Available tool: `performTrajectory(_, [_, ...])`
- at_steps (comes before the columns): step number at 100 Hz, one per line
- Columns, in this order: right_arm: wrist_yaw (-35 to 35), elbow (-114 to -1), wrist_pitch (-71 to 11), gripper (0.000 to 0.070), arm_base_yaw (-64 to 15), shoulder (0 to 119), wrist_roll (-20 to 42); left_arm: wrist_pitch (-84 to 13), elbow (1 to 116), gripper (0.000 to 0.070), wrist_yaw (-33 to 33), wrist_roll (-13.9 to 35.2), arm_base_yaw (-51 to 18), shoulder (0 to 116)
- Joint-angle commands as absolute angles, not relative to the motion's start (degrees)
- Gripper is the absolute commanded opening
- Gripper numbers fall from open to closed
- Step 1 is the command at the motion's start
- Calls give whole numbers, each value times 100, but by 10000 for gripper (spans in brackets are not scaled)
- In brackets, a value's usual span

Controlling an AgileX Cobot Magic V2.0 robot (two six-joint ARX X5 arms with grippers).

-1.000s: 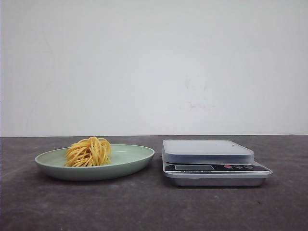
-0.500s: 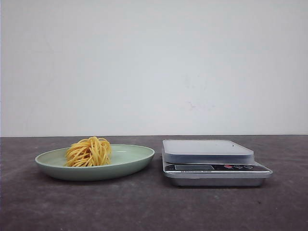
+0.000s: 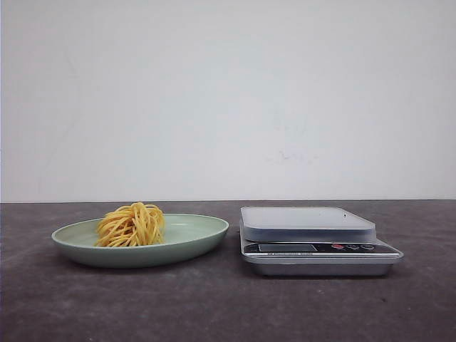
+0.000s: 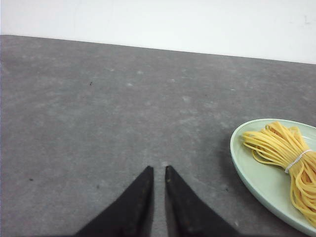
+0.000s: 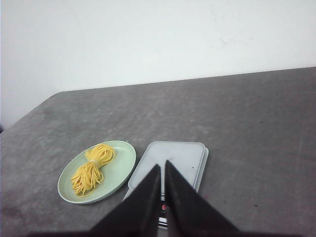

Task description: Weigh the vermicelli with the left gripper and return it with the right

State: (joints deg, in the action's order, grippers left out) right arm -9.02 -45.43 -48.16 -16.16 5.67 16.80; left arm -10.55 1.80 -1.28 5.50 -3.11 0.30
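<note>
On my front camera, a bundle of yellow vermicelli [image 3: 131, 224] sits heaped in a pale green plate [image 3: 192, 239] on the left half of the grey table [image 3: 214, 306], just beside a silver kitchen scale [image 3: 313, 246] on the right. The scale's flat platform carries nothing.

From the front the bundle reads only as a round tangle. My wrist cameras show more: the vermicelli [image 5: 93, 168] is a looped skein, longer than it is wide, tied around its middle with a thin white band, its long axis lying along the length of the oval plate [image 5: 121, 170]. It lies toward the plate's side away from the scale [image 5: 173, 165].

Neither arm shows in the front view. My left gripper [image 4: 159, 170] hangs over bare table [image 4: 98, 108] near the plate [image 4: 256, 177], its two dark fingers nearly together with only a thin slit between the tips, gripping nothing; the vermicelli [image 4: 286, 158] lies off to one side of it. My right gripper [image 5: 162, 165] hangs high in front of the scale, its fingers likewise almost closed and empty.
</note>
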Motion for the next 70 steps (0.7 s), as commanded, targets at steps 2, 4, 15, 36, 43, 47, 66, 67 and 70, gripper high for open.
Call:
performTrajectory(2, [-899, -4584, -4755, 2, -1632, 572, 1734, -1076, 78, 4, -110, 497, -305, 19])
performTrajectory(4, [-899, -4584, -4755, 2, -1632, 572, 1734, -1076, 78, 4, -110, 497, -305, 19])
performTrajectory(15, [-899, -4584, -4755, 2, -1632, 572, 1734, -1076, 78, 4, -110, 497, -305, 19])
performTrajectory(36, [-788, -4584, -4670, 2, -1632, 572, 1028, -1076, 78, 4, -110, 497, -305, 21])
performTrajectory(43, [-620, -4571, -4442, 2, -1570, 572, 733, -1076, 78, 4, -110, 497, -305, 19])
performTrajectory(47, [-550, -4554, -4300, 2, -1426, 572, 519, -1076, 78, 4, -110, 497, -305, 19])
performTrajectory(66, [-416, -3994, -3592, 2, -523, 458, -108, -1076, 78, 4, -110, 497, -305, 19])
performTrajectory(67, [-408, -3940, -3551, 2, -480, 438, -123, -1076, 78, 4, -110, 497, -305, 19])
performTrajectory(70, [-412, -3763, -3420, 2, -357, 364, -174, -1079, 78, 4, -113, 497, -305, 19])
